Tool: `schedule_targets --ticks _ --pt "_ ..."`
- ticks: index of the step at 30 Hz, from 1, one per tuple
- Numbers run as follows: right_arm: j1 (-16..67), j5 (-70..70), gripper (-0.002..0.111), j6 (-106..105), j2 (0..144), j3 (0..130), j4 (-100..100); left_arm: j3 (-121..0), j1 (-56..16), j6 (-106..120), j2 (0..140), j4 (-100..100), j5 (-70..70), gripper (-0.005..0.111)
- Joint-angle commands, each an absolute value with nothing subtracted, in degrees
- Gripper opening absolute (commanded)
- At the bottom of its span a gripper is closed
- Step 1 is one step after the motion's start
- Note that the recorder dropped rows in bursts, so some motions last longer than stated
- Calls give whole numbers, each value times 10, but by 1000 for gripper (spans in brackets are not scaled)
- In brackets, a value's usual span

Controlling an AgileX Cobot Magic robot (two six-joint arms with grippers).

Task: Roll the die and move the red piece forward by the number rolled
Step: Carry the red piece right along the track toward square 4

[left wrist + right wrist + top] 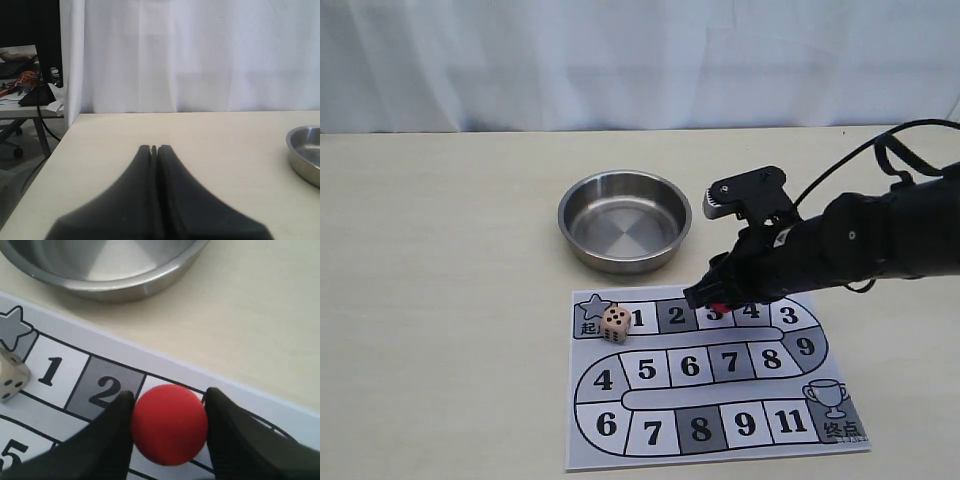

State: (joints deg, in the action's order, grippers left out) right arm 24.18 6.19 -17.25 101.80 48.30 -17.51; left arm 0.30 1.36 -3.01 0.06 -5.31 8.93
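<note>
Red piece (pixel 717 307) mostly behind right hand (pixel 708 299)

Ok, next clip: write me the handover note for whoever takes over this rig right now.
Left gripper: fingers shut, empty, over bare table.
Right gripper: fingers closed on the red piece, at square 3 in the top row of the board. I cannot tell whether the piece touches the board.
The die lies on the board between the start star and square 1, outside the steel bowl. Its top face looks like five.
Done: the roll, apparently.
Left: confirm the count, set the piece on its square, release.
</note>
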Motion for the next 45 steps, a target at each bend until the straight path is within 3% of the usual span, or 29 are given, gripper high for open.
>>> schedule_targets --ticks 1,21,36,45 --pt "239 38 4 -167 1013 463 -173 0 14 -30 0 -53 82 0" --pt "239 39 4 -177 1041 450 -170 0 14 -30 0 -53 82 0" --pt "238 38 4 -178 971 450 -170 0 14 -30 0 -53 82 0" --pt "185 67 4 -175 971 450 -171 0 14 -30 0 -53 82 0"
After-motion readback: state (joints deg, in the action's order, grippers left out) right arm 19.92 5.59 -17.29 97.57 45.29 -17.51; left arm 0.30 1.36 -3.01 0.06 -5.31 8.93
